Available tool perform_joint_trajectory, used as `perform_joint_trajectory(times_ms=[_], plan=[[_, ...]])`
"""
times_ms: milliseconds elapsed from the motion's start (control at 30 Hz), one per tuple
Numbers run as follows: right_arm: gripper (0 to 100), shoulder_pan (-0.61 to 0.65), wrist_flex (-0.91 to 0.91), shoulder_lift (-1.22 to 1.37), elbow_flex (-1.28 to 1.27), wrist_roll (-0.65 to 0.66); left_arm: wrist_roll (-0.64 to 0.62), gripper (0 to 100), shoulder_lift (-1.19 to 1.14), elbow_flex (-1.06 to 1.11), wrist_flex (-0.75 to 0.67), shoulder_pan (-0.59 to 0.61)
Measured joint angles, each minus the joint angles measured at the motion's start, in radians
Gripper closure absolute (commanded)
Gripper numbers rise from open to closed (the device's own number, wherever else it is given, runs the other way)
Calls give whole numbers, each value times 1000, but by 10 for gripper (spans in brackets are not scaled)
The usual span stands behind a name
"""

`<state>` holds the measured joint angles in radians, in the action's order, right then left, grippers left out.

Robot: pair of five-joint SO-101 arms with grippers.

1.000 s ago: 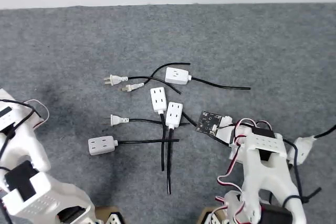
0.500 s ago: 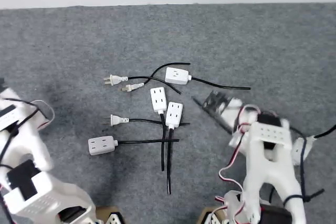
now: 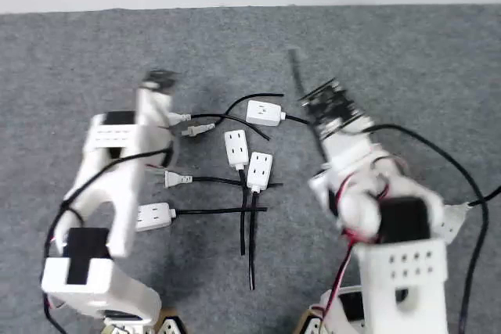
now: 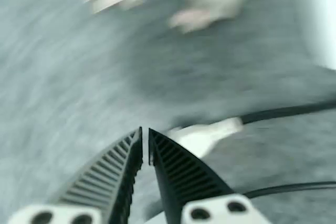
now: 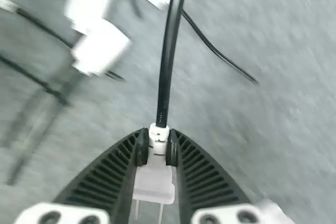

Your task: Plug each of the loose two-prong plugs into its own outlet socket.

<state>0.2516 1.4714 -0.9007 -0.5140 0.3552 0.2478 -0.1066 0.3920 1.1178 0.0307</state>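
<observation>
**Right gripper has a plug, left is empty**

High view: we see the left arm point(image 3: 117, 162) over the loose plugs point(image 3: 174, 179) and the right arm point(image 3: 368, 185) beside the outlet sockets point(image 3: 259, 170).

Left wrist: left gripper point(image 4: 145, 129) is narrow, jaws all but touching, above a white plug point(image 4: 202, 135).

Right wrist: right gripper point(image 5: 156, 132) clamps a two-prong plug point(image 5: 154, 177), with its black cord point(image 5: 170, 51) running ahead.

table cover point(image 3: 407, 60): grey felt-like cloth, matt, fuzzy. outlet socket point(image 3: 264, 113) at the cluster's 12 o'clock: smooth white plastic, slight sheen. cords point(image 3: 211, 210): black, smooth sheath. right gripper point(image 5: 156, 139): matt black ribbed plastic. plug point(image 5: 154, 179): white plastic, metal prongs.
</observation>
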Motion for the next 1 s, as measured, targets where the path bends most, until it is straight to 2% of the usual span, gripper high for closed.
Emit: perform_joint_trajectory(times_ms=[167, 233, 333, 433, 567, 700, 1000], plan=[[990, 183, -72, -6, -5, -230, 25, 987, 0, -21, 0, -132], [990, 216, -152, 14, -34, -272, 80, 987, 0, -20, 6, -187], [990, 239, -273, 77, -107, -290, 144, 987, 0, 17, 6, -241], [990, 239, -381, 144, -173, -295, 164, 988, 0, 74, -11, -245], [990, 236, -477, 204, -201, -295, 252, 988, 0, 127, -20, -250], [990, 235, -500, 216, -201, -295, 285, 988, 77, 204, -41, -258], [990, 236, -499, 216, -203, -313, 327, 987, 371, 499, -193, -327]])
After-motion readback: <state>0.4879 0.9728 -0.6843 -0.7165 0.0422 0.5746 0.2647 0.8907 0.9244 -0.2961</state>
